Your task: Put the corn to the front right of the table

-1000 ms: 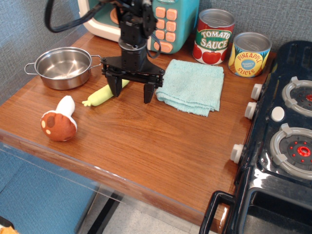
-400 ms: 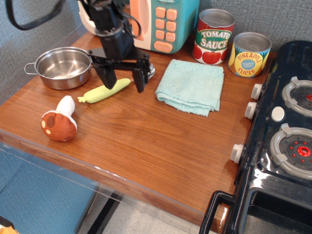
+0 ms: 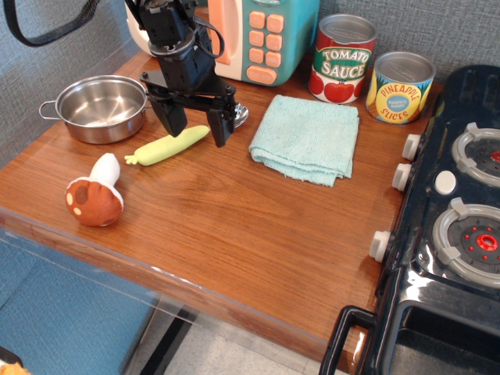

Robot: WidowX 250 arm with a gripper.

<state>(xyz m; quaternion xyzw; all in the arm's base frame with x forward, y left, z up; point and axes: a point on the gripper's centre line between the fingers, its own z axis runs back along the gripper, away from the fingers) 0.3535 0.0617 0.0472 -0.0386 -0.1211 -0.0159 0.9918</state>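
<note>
The corn [image 3: 167, 145] is a slim pale yellow-green cob lying flat on the reddish-brown wooden table [image 3: 234, 226], at the back left, its stubby stem end pointing left. My gripper [image 3: 197, 131] is open and empty, its two black fingers pointing down. It stands over the right, thick end of the corn, one finger [image 3: 173, 121] behind the cob and the other [image 3: 219, 130] just past its right tip. I cannot tell whether the fingers touch the corn.
A steel pot [image 3: 101, 107] sits left of the gripper. A brown-and-white toy mushroom [image 3: 94, 197] lies front left. A light blue cloth [image 3: 307, 137] lies to the right. Tomato [image 3: 341, 57] and pineapple [image 3: 399, 86] cans and a teal toy appliance [image 3: 258, 35] stand at the back. A black toy stove [image 3: 457, 234] fills the right side.
My gripper rose a little over the corn's right end. The corn shifted slightly left from one second ago.
</note>
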